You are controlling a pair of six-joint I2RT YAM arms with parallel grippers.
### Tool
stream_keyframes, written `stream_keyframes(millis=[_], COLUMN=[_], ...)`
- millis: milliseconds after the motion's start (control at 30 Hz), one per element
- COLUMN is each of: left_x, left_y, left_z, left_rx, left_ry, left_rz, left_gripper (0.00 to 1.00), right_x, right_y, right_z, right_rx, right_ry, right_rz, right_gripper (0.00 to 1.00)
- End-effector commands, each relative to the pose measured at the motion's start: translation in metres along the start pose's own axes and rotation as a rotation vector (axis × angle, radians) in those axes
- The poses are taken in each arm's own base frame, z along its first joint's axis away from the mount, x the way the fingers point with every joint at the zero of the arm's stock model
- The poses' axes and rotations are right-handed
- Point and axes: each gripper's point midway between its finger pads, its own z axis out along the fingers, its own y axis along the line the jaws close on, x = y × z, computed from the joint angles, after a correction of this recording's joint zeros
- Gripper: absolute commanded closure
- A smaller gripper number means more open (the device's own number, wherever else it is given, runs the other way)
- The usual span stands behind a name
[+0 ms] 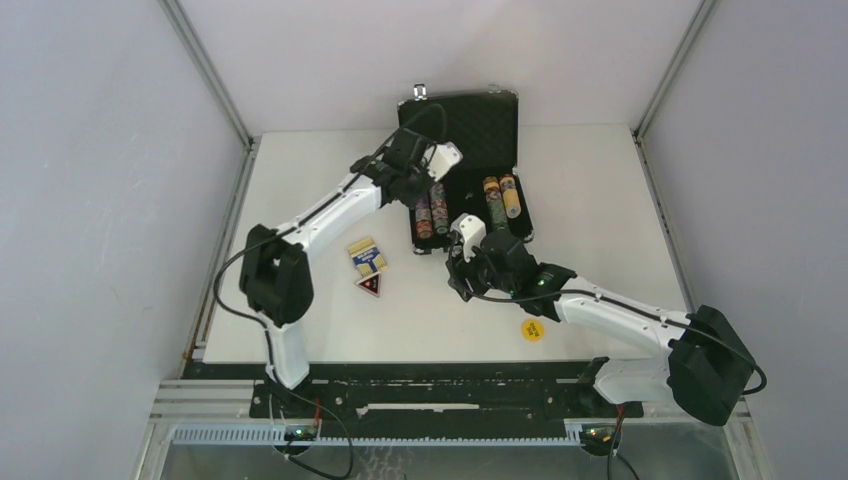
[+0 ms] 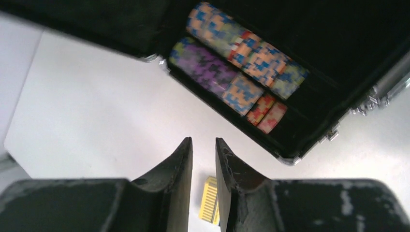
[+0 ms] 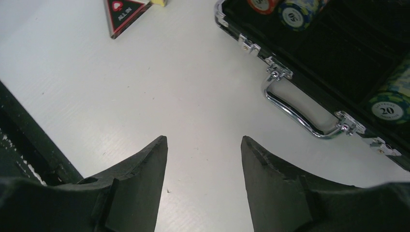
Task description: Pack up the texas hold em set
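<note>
Black case [image 1: 480, 120] sits open at the far middle of the surface [image 1: 600, 200], lid propped up at the back. Rows of chips [image 1: 503, 196] are already lying in the slots on either side, and the middle slot looks unfilled. What's loose: the yellow-and-blue card deck [image 1: 367, 255] and the red triangle token [image 1: 368, 285], touching or very nearly so, off to the left of the case and nearer the arms. There's also a yellow round token [image 1: 532, 330] on its own in front of the case, just beside the right arm's forearm. No blue token that I can spot. The left tool [image 2: 203, 145] hangs by the case's left chip rows with only a narrow gap between its fingers and nothing in it. A yellow sliver, probably the deck, peeks through that gap back toward the wrist. The right tool [image 3: 204, 142] is spread wide and holding nothing, well above the surface just in front of the case handle [image 3: 295, 108], with the triangle ahead and to its left. My guess is the deck goes next. It lies left of both tools and closer to the arm bases, about equally far from each. Its long axis runs roughly near-to-far with a slight slant, so the fingers would need to close across the narrow width. The yellow token looks like the right arm's job.
</note>
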Motion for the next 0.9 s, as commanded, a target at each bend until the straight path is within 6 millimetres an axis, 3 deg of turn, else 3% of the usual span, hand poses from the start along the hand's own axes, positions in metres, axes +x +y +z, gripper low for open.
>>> stream_keyframes(millis=[0, 100, 200, 233, 300, 333, 367, 433, 567, 700, 867], left_x=[-0.025, 0.019, 0.063, 0.093, 0.133, 0.158, 0.173, 0.202, 0.238, 0.255, 0.268], left_y=[0.078, 0.115, 0.123, 0.111, 0.105, 0.102, 0.093, 0.08, 0.054, 0.037, 0.021], left_z=[-0.055, -0.082, -0.094, -0.085, -0.092, -0.099, -0.104, -0.115, -0.123, -0.132, -0.13], left_rx=[-0.409, -0.558, -0.496, -0.467, -0.494, -0.59, -0.633, -0.726, -0.791, -0.808, -0.793], left_ry=[-0.278, -0.313, -0.455, -0.465, -0.537, -0.539, -0.529, -0.513, -0.463, -0.455, -0.52], left_rz=[-0.506, -0.894, -1.244, -1.34, -1.484, -1.506, -1.501, -1.511, -1.519, -1.537, -1.584], left_gripper=[0.7, 0.52, 0.36, 0.27, 0.19, 0.16, 0.14, 0.05, 0.0, 0.0, 0.0], right_x=[-0.018, -0.023, -0.038, -0.045, -0.06, -0.06, -0.077, -0.087, -0.108, -0.106, -0.099], right_y=[-0.012, -0.004, 0.008, 0.011, 0.016, 0.019, 0.027, 0.039, 0.052, 0.061, 0.071], right_z=[0.001, 0.009, 0.027, 0.036, 0.057, 0.073, 0.079, 0.108, 0.155, 0.196, 0.224], right_rx=[0.069, 0.022, -0.01, 0.002, 0.035, 0.04, 0.033, 0.017, 0.001, 0.008, 0.008], right_ry=[-0.059, -0.059, -0.059, -0.054, -0.034, -0.003, -0.021, -0.006, 0.013, 0.078, 0.11], right_rz=[0.075, 0.081, 0.067, 0.052, 0.031, 0.024, 0.018, 0.016, 0.07, 0.078, 0.095], right_gripper=[0.33, 0.25, 0.12, 0.1, 0.08, 0.07, 0.06, 0.01, 0.0, 0.0, 0.0])
